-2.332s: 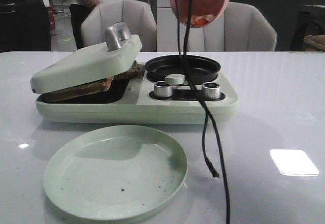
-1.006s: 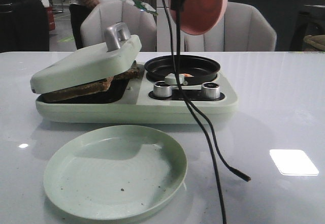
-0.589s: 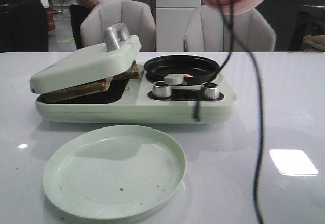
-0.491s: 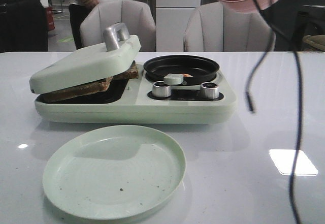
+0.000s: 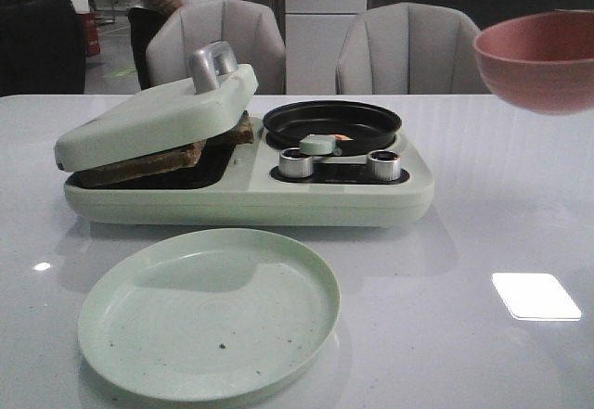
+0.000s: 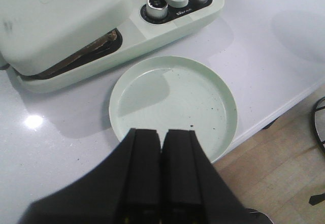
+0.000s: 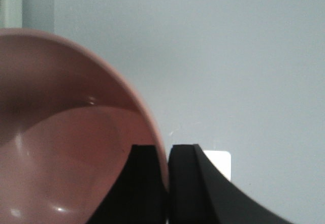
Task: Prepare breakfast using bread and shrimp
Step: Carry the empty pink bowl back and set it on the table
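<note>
The bread (image 5: 148,160), toasted dark brown, lies in the pale green breakfast maker (image 5: 251,196) under its half-lowered lid (image 5: 153,117). An edge of the bread (image 6: 94,45) shows in the left wrist view. A bit of orange shrimp (image 5: 342,137) peeks over the rim of the black pan (image 5: 334,121). My right gripper (image 7: 167,150) is shut on the rim of an empty pink bowl (image 7: 66,148). The pink bowl (image 5: 541,61) hangs upright at the right edge of the front view. My left gripper (image 6: 162,135) is shut on nothing, above the near edge of the green plate (image 6: 172,97).
The green plate (image 5: 209,312) sits in front of the breakfast maker, with a few dark crumbs on it. Two silver knobs (image 5: 297,162) face the front. The table edge (image 6: 284,115) drops to a wooden floor close to the plate. Chairs and people stand behind the table.
The pink bowl went from tilted above the pan to upright at the far right. The shrimp left the bowl and now lies in the pan. The dangling cable has left the view.
</note>
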Controlling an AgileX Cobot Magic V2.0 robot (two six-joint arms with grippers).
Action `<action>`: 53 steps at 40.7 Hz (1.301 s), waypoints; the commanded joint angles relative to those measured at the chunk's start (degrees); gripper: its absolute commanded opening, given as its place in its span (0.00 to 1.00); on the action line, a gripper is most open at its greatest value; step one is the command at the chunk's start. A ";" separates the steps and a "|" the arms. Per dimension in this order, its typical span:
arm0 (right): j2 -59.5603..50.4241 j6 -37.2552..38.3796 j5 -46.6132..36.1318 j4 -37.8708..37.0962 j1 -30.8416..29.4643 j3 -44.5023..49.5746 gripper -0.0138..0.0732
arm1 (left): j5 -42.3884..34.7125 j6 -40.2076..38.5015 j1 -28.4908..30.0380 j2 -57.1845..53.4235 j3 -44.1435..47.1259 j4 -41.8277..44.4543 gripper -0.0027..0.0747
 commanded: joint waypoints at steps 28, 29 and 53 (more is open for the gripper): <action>3.06 -3.42 -18.83 6.39 -3.29 19.24 0.31 | -3.57 -0.39 -0.40 -0.26 -1.54 -1.43 0.16; 3.06 -3.42 -18.83 6.11 -3.29 19.24 0.34 | -3.57 -0.39 -0.40 -0.26 -1.54 -1.43 0.16; -14.70 -5.49 -18.11 3.14 3.38 19.36 0.69 | -3.57 -0.39 -0.40 -0.26 -1.54 -1.43 0.16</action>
